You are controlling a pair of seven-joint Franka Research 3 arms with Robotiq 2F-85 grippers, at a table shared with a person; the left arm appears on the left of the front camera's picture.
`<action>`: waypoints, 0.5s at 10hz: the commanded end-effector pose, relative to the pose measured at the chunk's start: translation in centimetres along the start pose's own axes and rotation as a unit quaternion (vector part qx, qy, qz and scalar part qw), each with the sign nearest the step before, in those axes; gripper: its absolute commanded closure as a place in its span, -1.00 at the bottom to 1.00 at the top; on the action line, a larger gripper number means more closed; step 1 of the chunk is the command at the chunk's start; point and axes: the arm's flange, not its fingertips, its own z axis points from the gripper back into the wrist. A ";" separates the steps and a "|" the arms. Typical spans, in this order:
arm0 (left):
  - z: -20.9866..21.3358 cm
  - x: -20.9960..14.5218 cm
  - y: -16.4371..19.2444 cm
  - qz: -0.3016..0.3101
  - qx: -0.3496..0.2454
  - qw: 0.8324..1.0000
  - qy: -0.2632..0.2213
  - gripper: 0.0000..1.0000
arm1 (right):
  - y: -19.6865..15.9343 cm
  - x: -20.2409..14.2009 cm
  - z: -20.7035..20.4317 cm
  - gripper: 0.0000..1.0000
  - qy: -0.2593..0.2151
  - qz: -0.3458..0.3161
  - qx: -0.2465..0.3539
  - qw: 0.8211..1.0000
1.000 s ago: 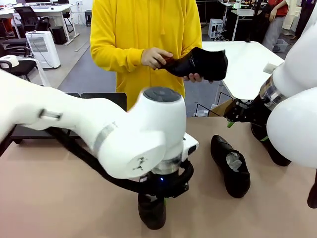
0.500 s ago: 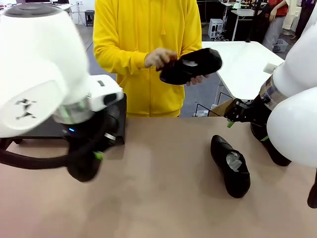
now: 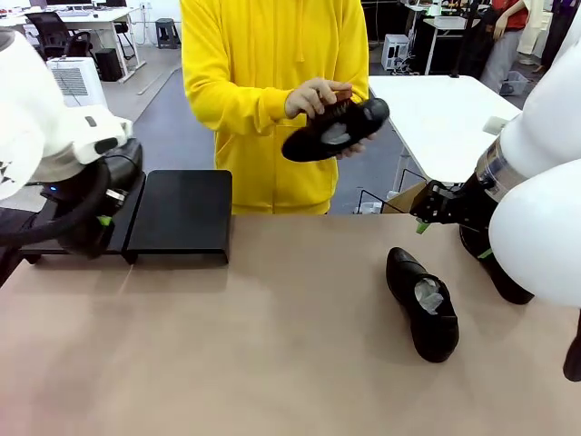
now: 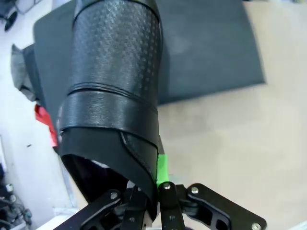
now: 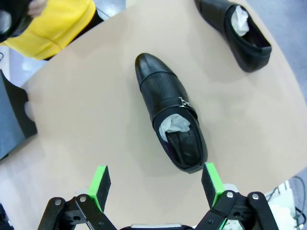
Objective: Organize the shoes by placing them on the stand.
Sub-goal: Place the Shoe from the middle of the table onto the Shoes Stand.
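Left wrist view: left hand [image 4: 151, 178] is gripping a shoe [image 4: 115, 72] at the stand [image 4: 206, 43], upper frame; next it likely needs lowering flat and releasing.

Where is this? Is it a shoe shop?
Probably not a shop, more likely a robot lab: a white robot arm reaches over a table with a shoe on it, and an office chair and white desks stand behind.
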 end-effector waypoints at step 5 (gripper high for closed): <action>-4.0 5.3 7.5 0.035 0.065 0.997 -0.025 1.00 | 0.1 0.3 -0.1 -1.00 0.003 0.002 0.013 1.000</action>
